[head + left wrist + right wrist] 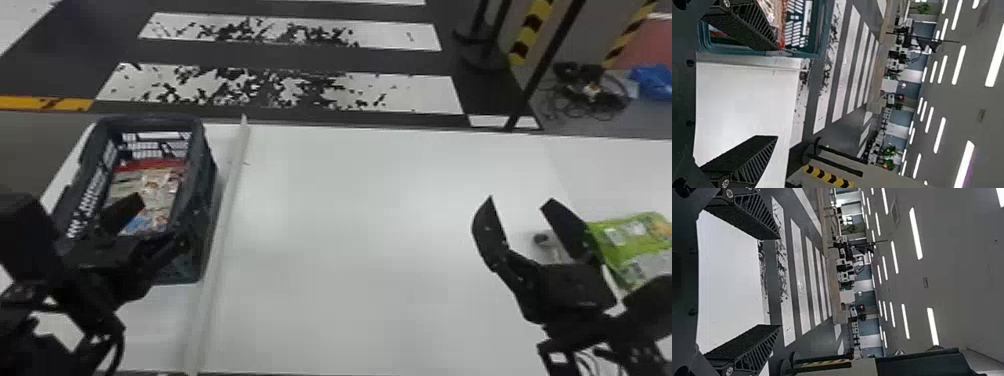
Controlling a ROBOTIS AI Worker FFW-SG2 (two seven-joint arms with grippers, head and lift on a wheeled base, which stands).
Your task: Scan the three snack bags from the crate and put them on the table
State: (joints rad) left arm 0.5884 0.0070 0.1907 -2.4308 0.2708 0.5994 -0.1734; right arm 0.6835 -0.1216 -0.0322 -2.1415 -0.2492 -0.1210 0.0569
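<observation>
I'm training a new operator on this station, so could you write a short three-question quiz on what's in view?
1. True or false: the green bag lies on the table, outside the crate.
2. Fill in one word, open or shut: the right gripper is ____.
3. Multiple choice: which is nearer the crate?
A) the right gripper
B) the left gripper
C) the green bag

Key: 1 true; 2 open; 3 B
</observation>
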